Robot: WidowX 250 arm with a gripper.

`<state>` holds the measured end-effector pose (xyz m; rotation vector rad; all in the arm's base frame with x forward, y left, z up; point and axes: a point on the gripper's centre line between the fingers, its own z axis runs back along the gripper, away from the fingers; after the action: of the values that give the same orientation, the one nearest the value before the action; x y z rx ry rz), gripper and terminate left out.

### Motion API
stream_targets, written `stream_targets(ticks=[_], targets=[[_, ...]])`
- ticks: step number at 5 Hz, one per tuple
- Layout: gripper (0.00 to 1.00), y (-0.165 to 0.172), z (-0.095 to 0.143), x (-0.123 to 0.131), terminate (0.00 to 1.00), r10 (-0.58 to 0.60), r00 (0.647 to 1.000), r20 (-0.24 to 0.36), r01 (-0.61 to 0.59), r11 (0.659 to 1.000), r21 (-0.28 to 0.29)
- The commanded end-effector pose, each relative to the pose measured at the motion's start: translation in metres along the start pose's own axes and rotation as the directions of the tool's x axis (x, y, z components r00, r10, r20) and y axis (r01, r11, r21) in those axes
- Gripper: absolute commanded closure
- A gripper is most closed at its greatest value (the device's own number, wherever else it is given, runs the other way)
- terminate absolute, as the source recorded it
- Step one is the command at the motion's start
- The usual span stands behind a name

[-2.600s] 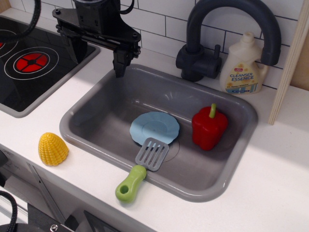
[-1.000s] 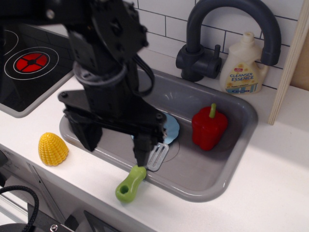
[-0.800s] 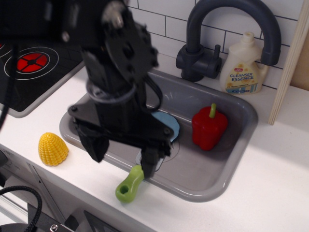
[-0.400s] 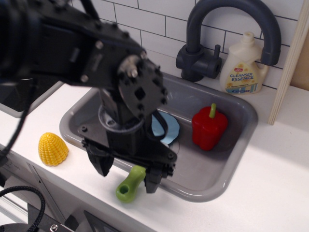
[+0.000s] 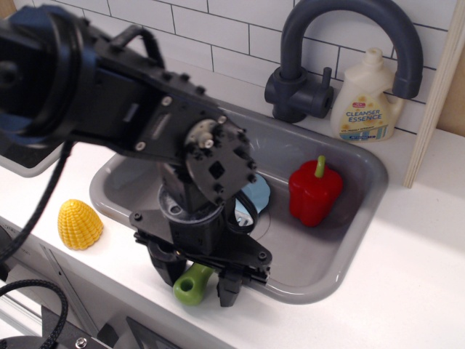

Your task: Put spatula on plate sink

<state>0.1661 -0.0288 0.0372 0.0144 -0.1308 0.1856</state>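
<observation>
The spatula's lime-green handle (image 5: 189, 284) lies on the white counter at the sink's front rim; its grey head is hidden under the arm. My gripper (image 5: 196, 281) is low over the handle, open, with one finger on each side of it. The left finger looks close to or touching the handle and a small gap shows at the right finger. The light-blue plate (image 5: 256, 195) lies in the grey sink (image 5: 347, 240), mostly covered by the arm, with only its right edge showing.
A red toy pepper (image 5: 314, 191) stands in the sink to the right of the plate. A yellow corn piece (image 5: 80, 224) lies on the counter at the left. A dark faucet (image 5: 305, 86) and a cleanser bottle (image 5: 367, 98) stand behind the sink.
My gripper came from the sink's back left corner, across the sink to the front rim, and lowered around the green handle. The spatula and plate have not moved.
</observation>
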Motion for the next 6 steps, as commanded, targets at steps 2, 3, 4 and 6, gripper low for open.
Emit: stream_targets(ticks=[2, 3, 4, 6], targets=[[1.0, 0.006, 0.022, 0.037, 0.0, 0.036, 0.997, 0.073, -0.035, 0.999, -0.014], [1.0, 0.012, 0.032, 0.06, 0.0, 0.087, 0.993, 0.084, -0.086, 0.996, -0.025], [1.0, 0.023, 0.031, 0.086, 0.0, 0.149, 0.982, 0.116, -0.149, 0.989, -0.006], [1.0, 0.037, 0.0, 0.102, 0.0, 0.163, 0.979, 0.125, -0.171, 0.984, 0.056]])
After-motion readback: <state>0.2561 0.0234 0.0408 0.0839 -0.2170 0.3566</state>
